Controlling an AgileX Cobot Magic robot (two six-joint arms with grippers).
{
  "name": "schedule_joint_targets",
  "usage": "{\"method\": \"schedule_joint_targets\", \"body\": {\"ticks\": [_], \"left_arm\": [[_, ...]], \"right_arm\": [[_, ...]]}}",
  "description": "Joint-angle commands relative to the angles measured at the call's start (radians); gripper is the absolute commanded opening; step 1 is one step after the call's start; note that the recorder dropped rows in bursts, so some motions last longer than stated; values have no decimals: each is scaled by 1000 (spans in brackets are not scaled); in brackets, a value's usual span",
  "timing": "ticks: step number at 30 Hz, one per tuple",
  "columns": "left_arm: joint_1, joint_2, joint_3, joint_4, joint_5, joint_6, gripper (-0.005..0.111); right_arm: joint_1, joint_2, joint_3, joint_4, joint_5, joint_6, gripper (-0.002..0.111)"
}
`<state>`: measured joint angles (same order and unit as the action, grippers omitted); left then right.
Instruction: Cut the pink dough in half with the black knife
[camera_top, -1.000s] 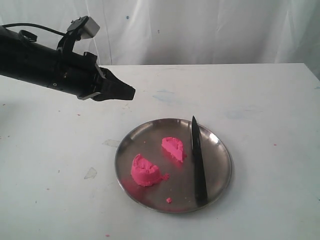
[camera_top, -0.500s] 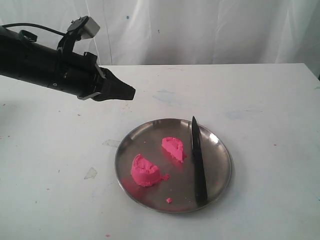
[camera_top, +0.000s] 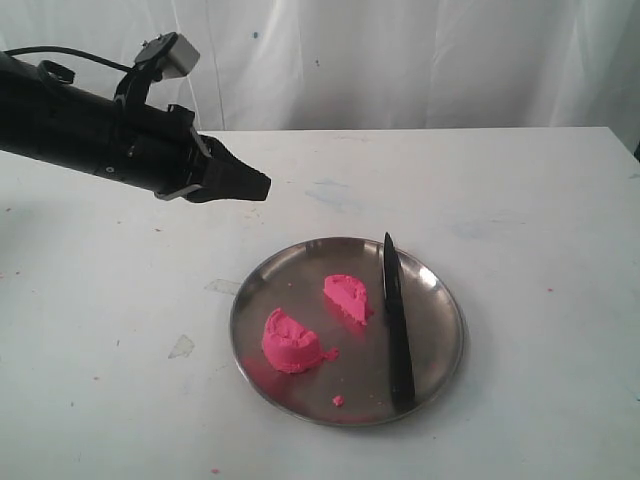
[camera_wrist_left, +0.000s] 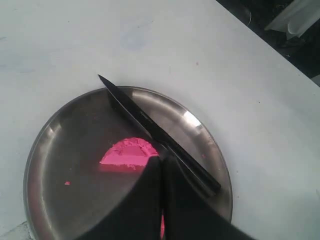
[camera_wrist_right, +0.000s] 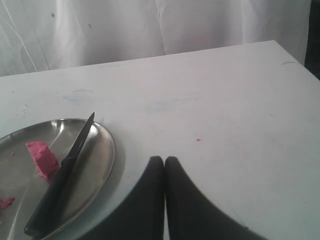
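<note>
Pink dough (camera_top: 291, 342) lies as two rough half-lumps on plate (camera_top: 440, 290).

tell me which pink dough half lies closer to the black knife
The smaller half, farther back on the steel plate, sits right beside the black knife. The rounder half lies toward the plate's front-left, well apart.

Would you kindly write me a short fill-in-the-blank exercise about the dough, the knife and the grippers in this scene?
1. The pink dough lies on the steel plate in ____ pieces.
2. The black knife rests on the ____.
3. The left gripper, away from the plate, holds ____.
4. The right gripper has its jaws ____.

Missing words: two; plate; nothing; shut
</note>
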<state>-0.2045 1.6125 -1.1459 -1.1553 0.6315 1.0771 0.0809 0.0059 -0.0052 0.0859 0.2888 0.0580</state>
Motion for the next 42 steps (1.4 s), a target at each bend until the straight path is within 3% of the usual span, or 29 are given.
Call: {"method": "schedule_joint_targets", "body": {"ticks": [1,6,13,15,16,19,22,25,27,32,36,42], "left_arm": [[4,-11,6,-9,-19,-3,0],[-1,-32,6,8,-64,-3,0],[-35,-235,31,11,-142,-3,0],[-123,-320,105,11,-359,-3,0],[-198,-380,174,15,-495,-3,0],[-306,-481,253,123,-588,-3,0],[-356,-580,329,231,-602,-3,0],[-360,-655,442,225,-705,-42,0],[-367,-703,521,261,-778,-182,0],[-388,-875,730,765,-971,-685,0],[-382,-1018,864,789,-1012,-722,0],[-309,-1236,1012,789,-907,-776,0]], "right_arm": [[-8,-6,5,-8,1,2,0],[-8,-6,5,-8,1,2,0],[-8,-6,5,-8,1,2,0],[-8,-6,5,-8,1,2,0],[-8,-6,5,-8,1,2,0],[-8,-6,5,-8,1,2,0],[-8,-6,5,-8,1,2,0],[-8,-6,5,-8,1,2,0],[-8,-6,5,-8,1,2,0],[-8,-6,5,-8,1,2,0],[-8,-6,5,-8,1,2,0],[-8,-6,5,-8,1,2,0]]}}
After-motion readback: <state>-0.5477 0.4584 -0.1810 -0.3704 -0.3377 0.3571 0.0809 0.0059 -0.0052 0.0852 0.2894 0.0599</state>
